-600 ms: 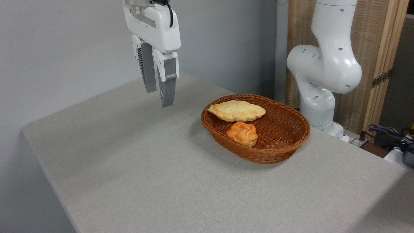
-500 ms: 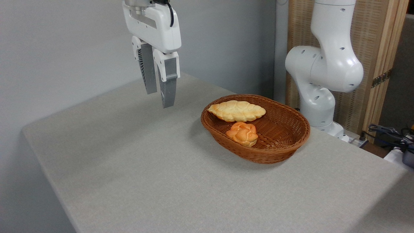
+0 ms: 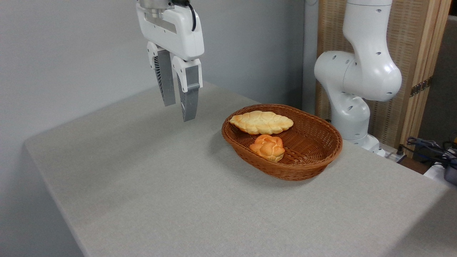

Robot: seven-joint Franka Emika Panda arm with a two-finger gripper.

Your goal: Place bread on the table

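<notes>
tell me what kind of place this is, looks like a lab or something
Most likely a robotics lab or test room, not a kitchen. A white robot arm is mounted beside a grey cloth-covered table, loose cables lie at the right edge, and the only props are a wicker basket holding two breads.

Lab: robot arm (image 3: pixel 360 71) bolted by cloth-covered table (image 3: pixel 178 185), loose cables (image 3: pixel 428 146).
</notes>
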